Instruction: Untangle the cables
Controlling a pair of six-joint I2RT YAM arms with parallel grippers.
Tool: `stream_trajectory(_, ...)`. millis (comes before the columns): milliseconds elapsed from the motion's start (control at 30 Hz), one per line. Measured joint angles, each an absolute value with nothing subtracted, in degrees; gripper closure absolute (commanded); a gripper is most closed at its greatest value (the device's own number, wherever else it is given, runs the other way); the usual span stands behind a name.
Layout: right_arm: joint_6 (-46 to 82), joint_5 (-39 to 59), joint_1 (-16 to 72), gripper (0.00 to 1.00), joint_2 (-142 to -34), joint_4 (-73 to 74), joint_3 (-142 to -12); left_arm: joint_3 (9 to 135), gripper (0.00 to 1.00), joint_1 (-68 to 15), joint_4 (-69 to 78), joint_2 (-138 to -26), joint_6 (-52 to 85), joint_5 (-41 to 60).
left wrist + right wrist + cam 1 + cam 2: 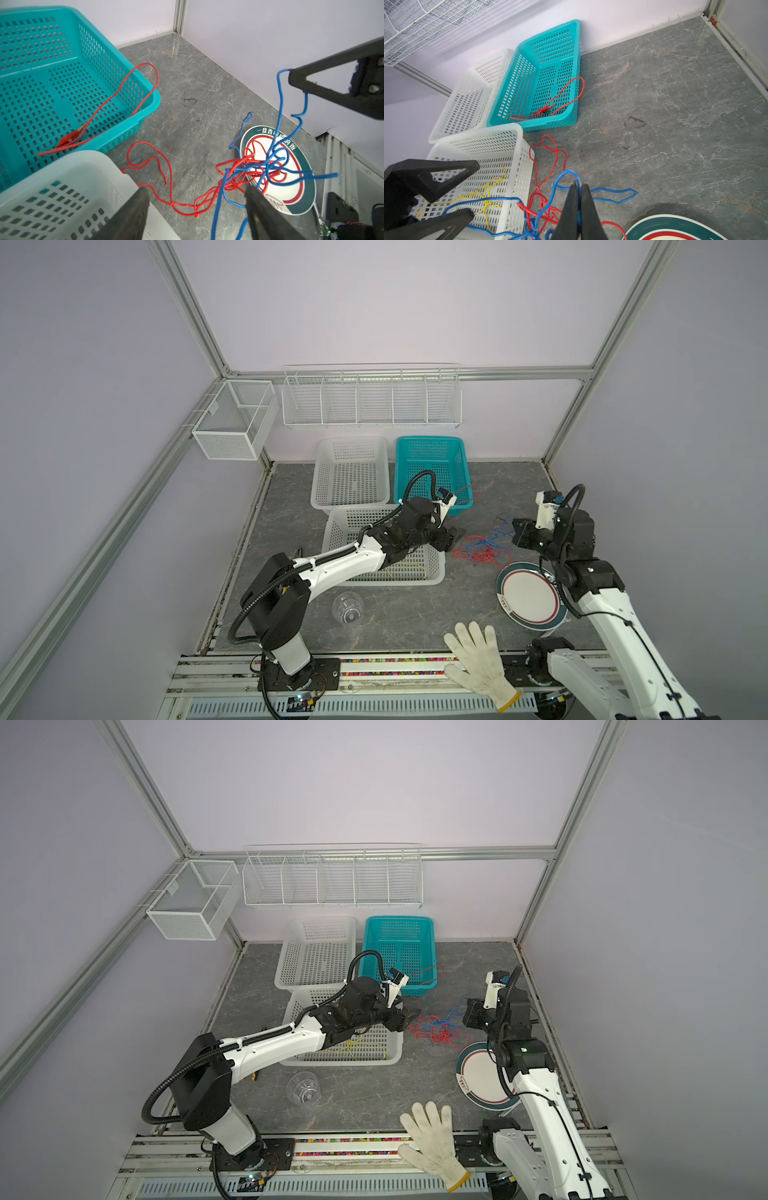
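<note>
Right jaws clamped on blue cable [612, 189] | left jaws apart | red, blue cables [478, 558] knotted, looped

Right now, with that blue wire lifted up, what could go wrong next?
The right jaws are shut on a blue cable knotted with red cables; pulling might tighten the knot or drag everything along. These cables lie beside the plate, which could get nudged. The open left jaws sit close and might snag a loop.
</note>
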State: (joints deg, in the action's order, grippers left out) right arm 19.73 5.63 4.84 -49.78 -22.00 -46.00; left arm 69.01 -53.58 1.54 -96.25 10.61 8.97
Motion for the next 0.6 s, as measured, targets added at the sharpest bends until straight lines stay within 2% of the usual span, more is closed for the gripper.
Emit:
stream_trajectory(133,19.9,5.6,4.8,0.93,-49.8,-21.6,-45.1,70.0,0.67,-53.6,1.9,-98.0,11.9,11.5)
stream_trajectory(300,20.4,5.6,4.8,0.93,-50.2,-21.1,-44.3,72.1,0.88,-53.6,1.9,-100.5,13.3,15.0)
stream_trajectory(433,20.6,5.2,4.8,0.93,-50.3,-20.4,-44.1,72.4,0.89,-53.6,2.0,-100.8,13.3,16.4)
stream_trajectory(467,20.7,5.0,4.8,0.93,-50.3,-20.2,-44.1,72.4,0.87,-53.6,2.0,-100.8,13.3,16.6)
stream_trajectory(533,20.8,4.6,4.8,0.93,-50.3,-19.9,-44.0,72.4,0.75,-53.6,2.0,-100.8,13.3,16.9)
stream_trajectory(600,20.8,4.2,4.8,0.93,-50.3,-19.6,-44.0,72.4,0.7,-53.6,1.8,-100.8,13.4,17.2)
